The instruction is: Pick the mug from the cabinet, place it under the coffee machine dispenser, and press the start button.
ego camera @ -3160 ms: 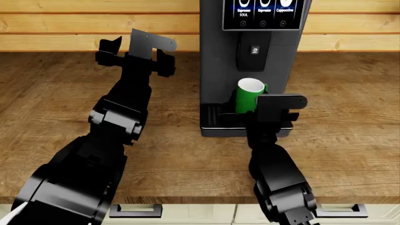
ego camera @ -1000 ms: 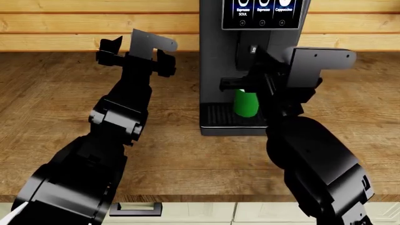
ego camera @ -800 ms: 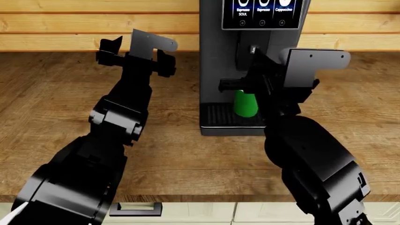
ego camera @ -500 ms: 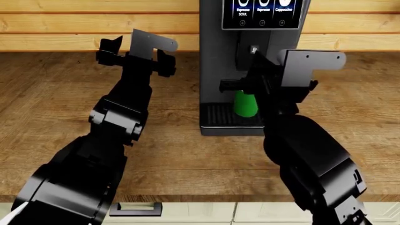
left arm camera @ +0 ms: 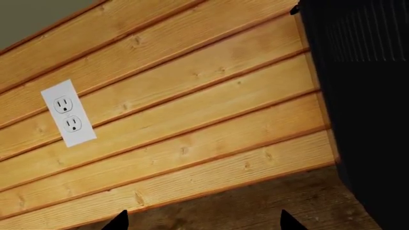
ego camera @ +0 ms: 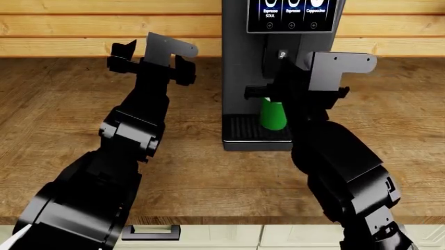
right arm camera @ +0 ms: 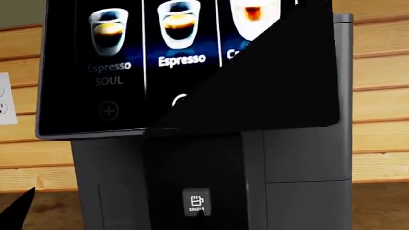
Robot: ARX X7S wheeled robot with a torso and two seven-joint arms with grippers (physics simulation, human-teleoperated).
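Note:
The green mug [ego camera: 272, 115] stands upright on the ribbed drip tray [ego camera: 243, 128] of the dark grey coffee machine [ego camera: 240, 62], below the black dispenser block [ego camera: 282, 55]. My right gripper [ego camera: 295, 94] is open and empty. It is raised in front of the machine, above the mug and level with the dispenser. The right wrist view shows the dispenser's white mark [right arm camera: 196, 202] under the drink screen [right arm camera: 128, 62], with one fingertip [right arm camera: 16, 211] at the edge. My left gripper [ego camera: 149, 62] is open and empty, left of the machine; its tips frame the counter [left arm camera: 203, 223].
A wooden plank wall [ego camera: 104, 31] runs behind the counter [ego camera: 62, 130], with a white outlet [left arm camera: 69, 120] on it. The machine's dark side [left arm camera: 370, 96] is close to my left gripper. Cabinet drawer handles [ego camera: 151, 233] lie below the counter's front edge.
My right gripper has left the mug on the drip tray and risen to dispenser height. Over the last second it has shifted slightly left. The left arm has not moved.

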